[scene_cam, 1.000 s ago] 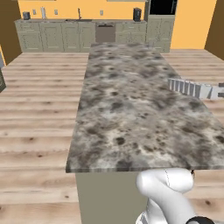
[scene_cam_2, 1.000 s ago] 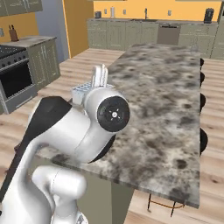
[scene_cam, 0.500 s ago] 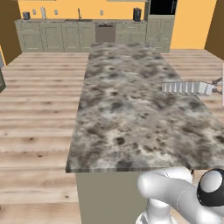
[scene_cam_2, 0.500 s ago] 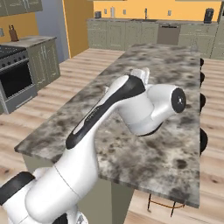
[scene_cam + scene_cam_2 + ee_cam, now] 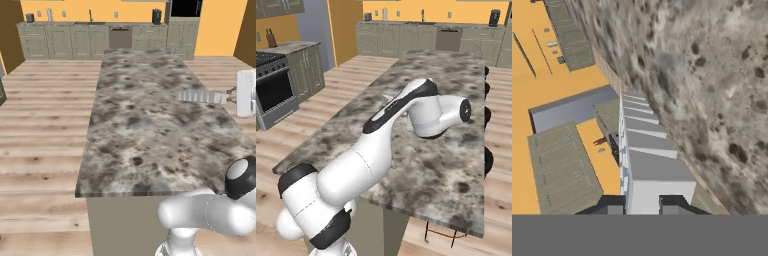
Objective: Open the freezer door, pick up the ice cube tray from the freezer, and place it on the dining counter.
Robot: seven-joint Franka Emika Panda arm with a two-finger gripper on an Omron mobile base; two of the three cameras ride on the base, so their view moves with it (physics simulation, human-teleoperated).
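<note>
My gripper (image 5: 643,205) is shut on one end of the pale blue-grey ice cube tray (image 5: 644,150), whose square compartments run away from the fingertips (image 5: 674,204). In the left base view the tray (image 5: 202,96) hangs level over the right-hand part of the granite dining counter (image 5: 140,130), held from the right by the gripper (image 5: 229,95). I cannot tell how far above the top it is. My arm reaches out over the dining counter (image 5: 456,165). The freezer door is out of view.
Grey-green base cabinets (image 5: 65,40) run along the far orange wall. A stove (image 5: 273,90) stands at the left, with a tall grey slab (image 5: 313,25) behind it. Dark stools (image 5: 488,160) line the counter's right side. Wooden floor surrounds the island.
The arm has swung out over the counter. The tray, still gripped, has moved leftward from beyond the counter's right edge to above its top.
</note>
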